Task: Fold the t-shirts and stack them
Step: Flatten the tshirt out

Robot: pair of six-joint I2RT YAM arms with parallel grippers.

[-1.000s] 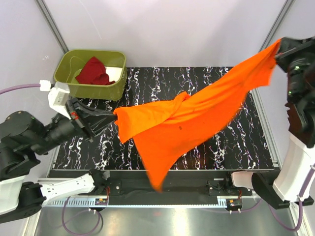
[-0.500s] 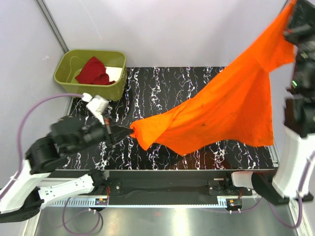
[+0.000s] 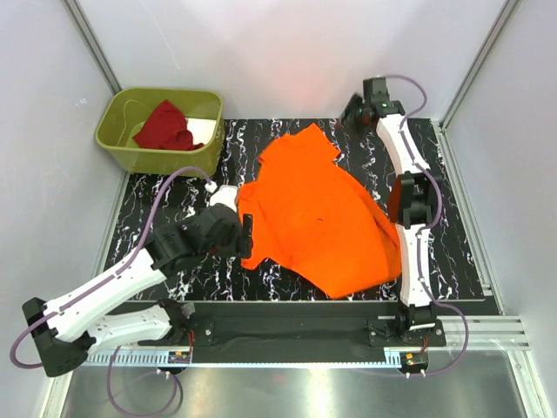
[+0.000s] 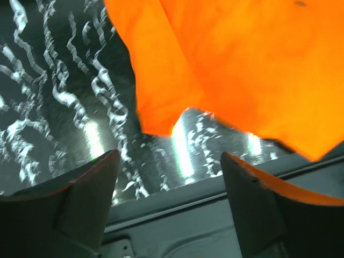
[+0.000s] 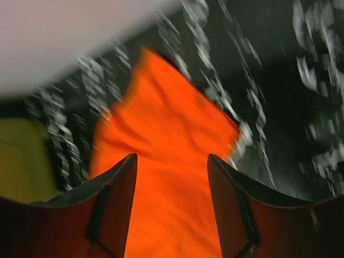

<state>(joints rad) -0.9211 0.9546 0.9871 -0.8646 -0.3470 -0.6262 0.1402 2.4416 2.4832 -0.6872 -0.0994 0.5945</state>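
The bright orange t-shirt (image 3: 318, 213) lies spread on the black marbled table (image 3: 174, 187), with wrinkles and a folded-over far corner. My left gripper (image 3: 246, 233) stands open at its near left edge. The left wrist view shows that gripper (image 4: 170, 156) with nothing between its fingers and the orange t-shirt (image 4: 226, 64) lying just beyond them. My right gripper (image 3: 350, 116) is open at the shirt's far corner. In the blurred right wrist view it (image 5: 171, 158) hovers over the orange t-shirt (image 5: 161, 107) without gripping it. The dark red t-shirt (image 3: 165, 126) is crumpled in the bin.
The olive-green bin (image 3: 117, 144) stands at the table's far left corner and shows as a yellow-green blur (image 5: 21, 156) in the right wrist view. A black rail (image 3: 287, 329) runs along the near edge. Grey walls close in the back and sides.
Both grippers have opened and let go of the orange t-shirt, which has dropped from mid-air onto the table. The right arm has swung down to the far side; the left has moved right.
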